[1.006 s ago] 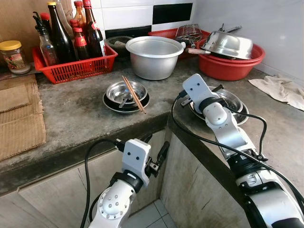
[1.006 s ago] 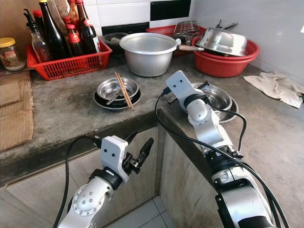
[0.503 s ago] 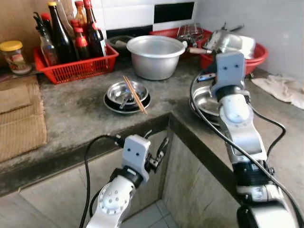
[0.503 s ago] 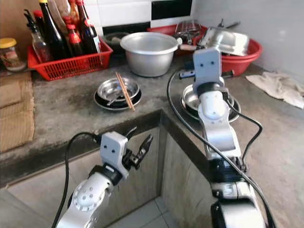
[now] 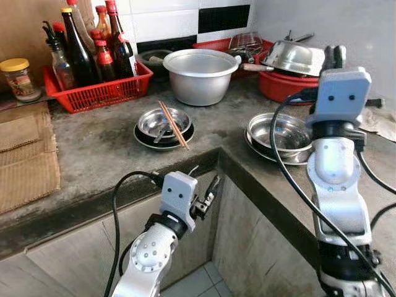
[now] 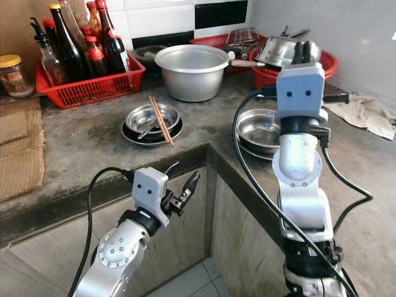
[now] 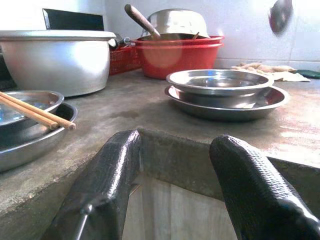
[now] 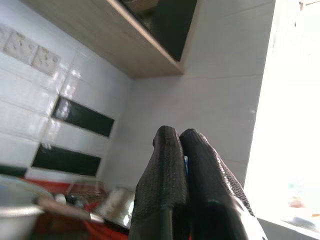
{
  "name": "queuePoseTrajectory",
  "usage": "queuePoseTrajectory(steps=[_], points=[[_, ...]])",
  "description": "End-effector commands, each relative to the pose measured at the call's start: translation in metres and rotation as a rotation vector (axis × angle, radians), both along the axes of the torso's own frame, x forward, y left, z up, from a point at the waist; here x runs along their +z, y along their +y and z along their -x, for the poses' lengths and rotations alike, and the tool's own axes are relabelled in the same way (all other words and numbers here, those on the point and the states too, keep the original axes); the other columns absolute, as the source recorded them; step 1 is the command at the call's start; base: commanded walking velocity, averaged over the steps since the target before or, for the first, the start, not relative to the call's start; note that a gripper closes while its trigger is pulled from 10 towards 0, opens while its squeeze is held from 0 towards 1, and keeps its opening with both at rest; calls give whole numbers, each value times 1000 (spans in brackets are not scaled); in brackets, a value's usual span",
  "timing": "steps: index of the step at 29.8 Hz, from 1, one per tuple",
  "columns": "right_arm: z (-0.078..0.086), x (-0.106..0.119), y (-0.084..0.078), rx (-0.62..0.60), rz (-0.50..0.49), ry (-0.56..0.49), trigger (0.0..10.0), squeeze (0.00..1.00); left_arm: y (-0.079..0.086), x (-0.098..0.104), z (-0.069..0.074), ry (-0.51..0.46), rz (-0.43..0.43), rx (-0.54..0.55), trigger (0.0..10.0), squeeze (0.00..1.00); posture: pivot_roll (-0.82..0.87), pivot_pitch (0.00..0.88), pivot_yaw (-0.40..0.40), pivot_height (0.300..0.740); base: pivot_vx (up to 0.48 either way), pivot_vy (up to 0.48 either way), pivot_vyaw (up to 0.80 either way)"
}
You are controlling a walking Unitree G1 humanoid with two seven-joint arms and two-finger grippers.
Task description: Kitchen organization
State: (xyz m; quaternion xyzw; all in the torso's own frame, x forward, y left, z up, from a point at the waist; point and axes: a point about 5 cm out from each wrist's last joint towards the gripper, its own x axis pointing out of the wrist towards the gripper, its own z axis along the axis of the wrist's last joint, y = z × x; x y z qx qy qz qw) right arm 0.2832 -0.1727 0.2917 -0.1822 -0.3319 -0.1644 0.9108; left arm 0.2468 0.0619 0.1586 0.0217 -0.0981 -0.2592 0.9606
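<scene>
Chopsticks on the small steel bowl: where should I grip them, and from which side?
Pinch the chopsticks mid-length from above, fingers straddling the pair crosswise. They lie flat and close together across the bowl, so the span over its hollow probably leaves room beneath; the near tips overhang the plate.

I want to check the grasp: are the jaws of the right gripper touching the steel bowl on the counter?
Apart. In the left eye view the right gripper points upward, well above the steel bowl, with open counter visible between them.
</scene>
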Motion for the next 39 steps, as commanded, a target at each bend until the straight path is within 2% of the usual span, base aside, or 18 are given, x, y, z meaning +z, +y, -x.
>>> queuePoseTrajectory(steps=[1, 2, 3, 5, 9, 14, 20, 22, 24, 26, 34, 39], points=[[6, -9, -2, 29, -73, 46, 10000, 0, -1, 0, -1, -5, 0, -8, 10000, 0, 2, 0, -20, 740, 0, 0, 0], [6, -9, -2, 29, -73, 46, 10000, 0, -1, 0, -1, -5, 0, -8, 10000, 0, 2, 0, -20, 740, 0, 0, 0], [9, -17, 0, 81, -123, 79, 10000, 0, 0, 0, -1, -6, 0, -8, 10000, 0, 2, 0, -20, 740, 0, 0, 0], [14, -22, 1, 110, -156, 90, 10000, 0, 1, 0, -1, -8, 1, -9, 10000, 0, 2, 0, -17, 740, 0, 0, 0], [26, -19, 5, 140, -149, 70, 10000, 0, 2, 1, -2, -13, 3, -11, 10000, 0, -8, 0, -7, 740, 0, 0, 0], [32, -11, 7, 158, -139, 49, 10000, 0, 1, 1, -3, -15, 4, -17, 10000, 0, -14, 0, -1, 740, 0, 0, 0], [36, -9, 11, 167, -103, 48, 10000, 0, -2, 2, -3, -19, 6, -29, 10000, 0, -15, 0, 2, 740, 0, 0, 0], [36, -15, 18, 237, -138, 84, 10000, 0, -2, 3, -3, -23, 6, -29, 10000, 0, -15, 0, 2, 740, 0, 0, 0], [37, -26, 27, 341, -219, 145, 10000, 0, -1, 4, -3, -27, 11, -30, 10000, 0, -12, 0, 0, 740, 0, 0, 0], [38, -31, 30, 377, -248, 170, 10000, 0, 0, 6, -3, -31, 14, -30, 10000, 0, -8, 0, -2, 740, 0, 0, 0], [35, -27, 29, 397, -285, 156, 10000, 0, 0, 5, -3, -30, 12, -23, 10000, 0, -7, 0, -5, 740, 0, 0, 0], [34, -27, 28, 401, -293, 159, 10000, 0, 0, 4, -3, -28, 9, -20, 10000, 0, -6, 0, -6, 740, -273, 0, 0]])
